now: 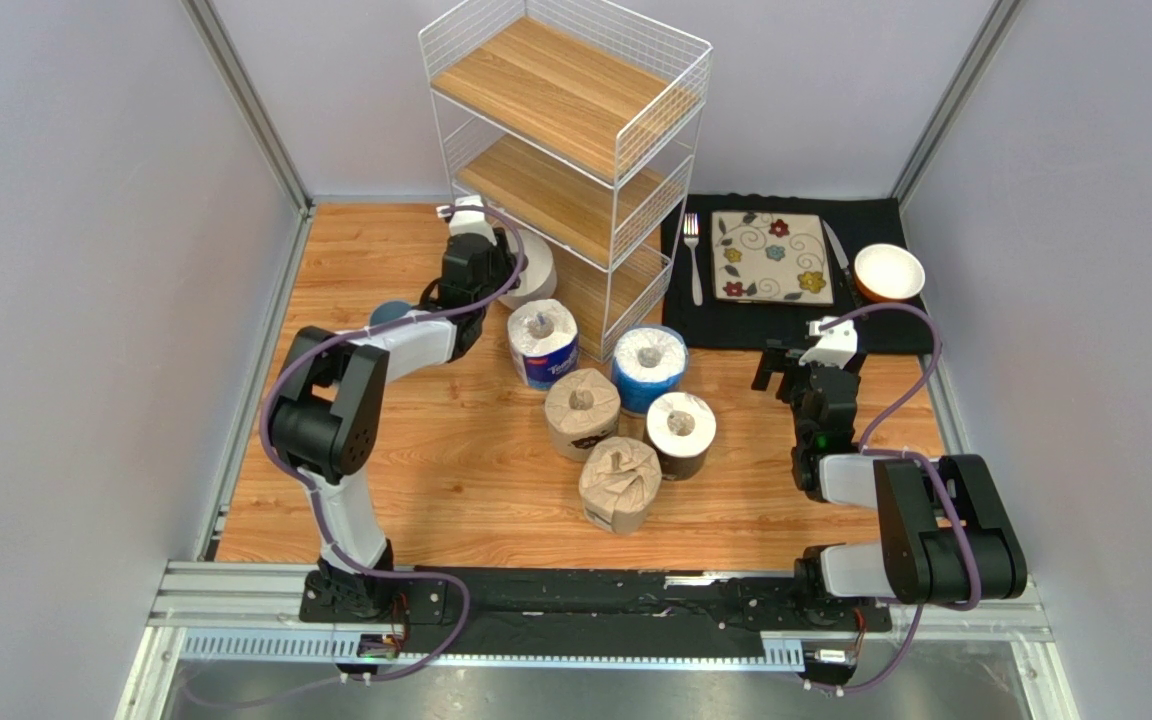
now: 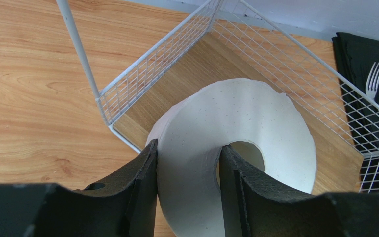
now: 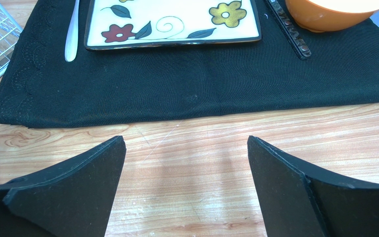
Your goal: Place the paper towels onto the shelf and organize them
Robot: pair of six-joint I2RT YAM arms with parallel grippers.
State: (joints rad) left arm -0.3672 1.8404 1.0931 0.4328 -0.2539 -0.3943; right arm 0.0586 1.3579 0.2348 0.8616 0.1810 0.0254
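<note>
Step in hand: first placement, white roll going onto the shelf's lowest tier. Left arm reaches out from its base, elbow bent, forearm angled toward the shelf's [image 1: 560, 83] near-left corner. The left tool [image 2: 189, 153] is clamped on the white roll [image 2: 236, 118], one finger outside the paper wall and one down the core hole. The roll is end-up, over the near-left edge of the shelf's lowest board and partly past the open front. I cannot tell whether it rests on the board or hangs just above it. The two upper tiers are bare. Next move, as I judge it: open the tool, let go of the roll about where it is, and back out without catching the corner post. Five rolls wait on the tabletop [image 1: 432, 480] in front of the shelf: labelled roll [image 1: 543, 342] nearest it, blue roll [image 1: 648, 368] beside that, tan roll [image 1: 581, 413] and dark roll [image 1: 681, 432] further out, second tan roll [image 1: 620, 483] furthest. Right arm is folded well to the right of the shelf, forearm low, wrist facing the black mat [image 3: 201, 94]. The right tool [image 3: 186, 143] is spread wide over bare wood, nothing in it.
</note>
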